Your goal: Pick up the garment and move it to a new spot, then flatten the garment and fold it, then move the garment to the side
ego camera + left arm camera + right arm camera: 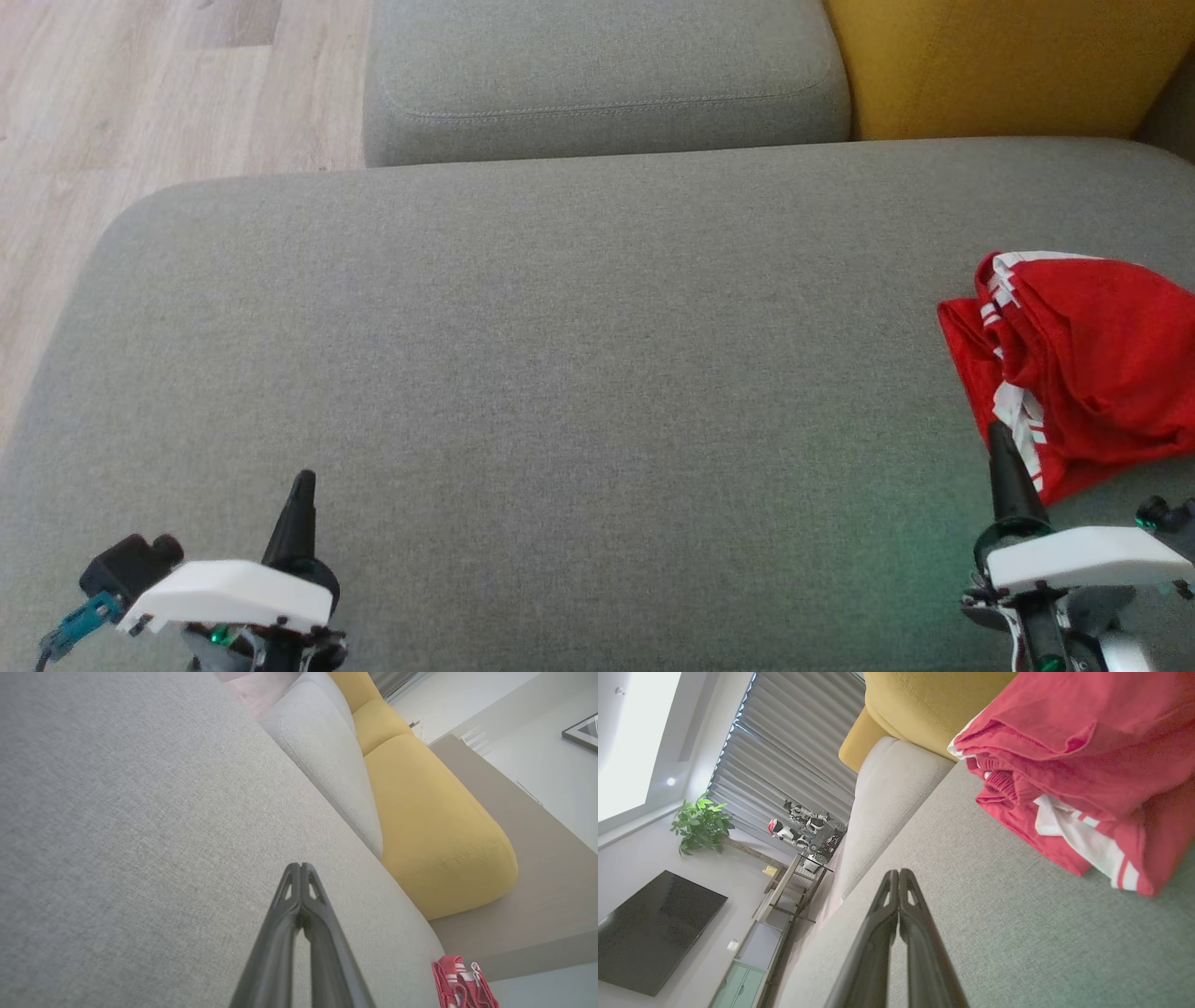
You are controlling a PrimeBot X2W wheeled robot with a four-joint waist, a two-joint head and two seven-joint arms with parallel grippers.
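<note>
At lower left, the left gripper (pixel 302 483) sits clenched and empty over the seat (pixel 560 355). At lower right, the right gripper (pixel 997 431) is likewise clenched and empty, its tip at the garment (pixel 1088 373), which lies bunched in layers at the right edge. This fits either a heap awaiting pickup or a fold already set aside, so no move is certain. Count: two grippers, one garment, one grey cushion (pixel 597 75), at least two yellow cushions (pixel 999 65).

**Colours and patterns on the sofa**

The garment (pixel 1092 364) is red with white stripes along its trim. The sofa seat (pixel 560 355) is a plain grey weave. Behind it lie a grey cushion (pixel 597 75) and yellow cushions (pixel 1008 65). The floor (pixel 140 93) is pale wood grain. The left hand (pixel 303 483) and right hand (pixel 998 437) have black fingers and white casings. The television (pixel 649 933) is black and the plant (pixel 700 823) green.
</note>
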